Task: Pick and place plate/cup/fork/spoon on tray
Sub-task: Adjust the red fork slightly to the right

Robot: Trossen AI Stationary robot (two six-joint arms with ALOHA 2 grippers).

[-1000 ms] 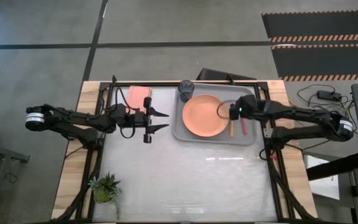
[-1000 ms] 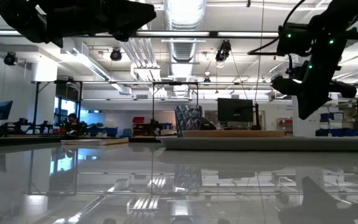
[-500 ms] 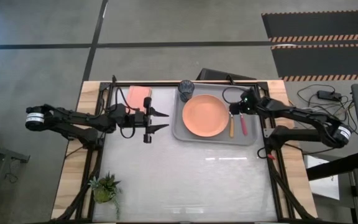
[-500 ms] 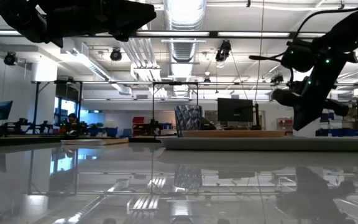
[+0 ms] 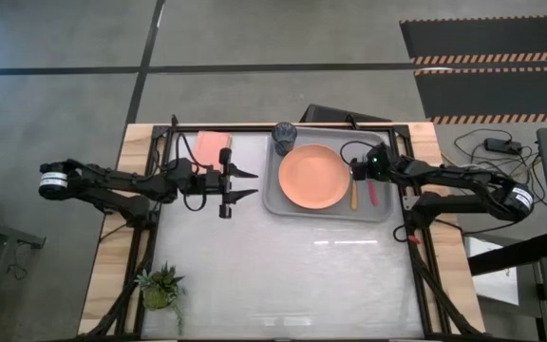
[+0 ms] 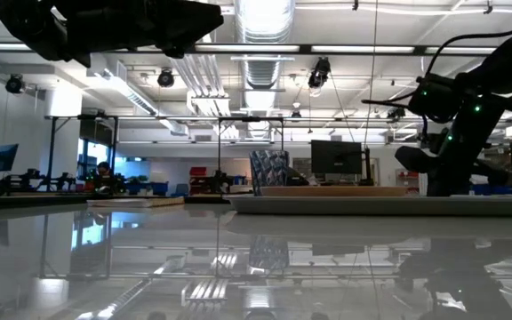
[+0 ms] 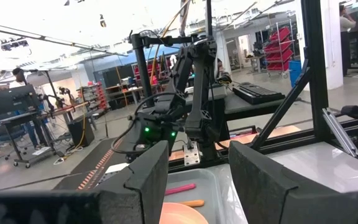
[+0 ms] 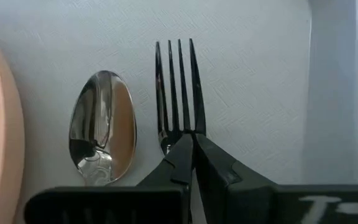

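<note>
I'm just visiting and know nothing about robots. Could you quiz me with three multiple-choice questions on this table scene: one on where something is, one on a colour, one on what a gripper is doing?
1. Where does the cup stand?
A. In a far corner of the tray
B. On the plate
C. Beside the potted plant

2. What colour is the plate?
A. Dark blue
B. Salmon-orange
C. Green

3. How are the right gripper's fingers?
A. Wide open over the plate
B. Shut, above the fork
C. Clamped round the cup

Answers:
1. A: the high view shows the cup in the tray's corner, next to the plate's rim.
2. B: seen from above, the plate is salmon-orange against the grey tray.
3. B: the right wrist view shows the two fingers meeting, with the fork's tines beyond them and the spoon alongside.
</note>
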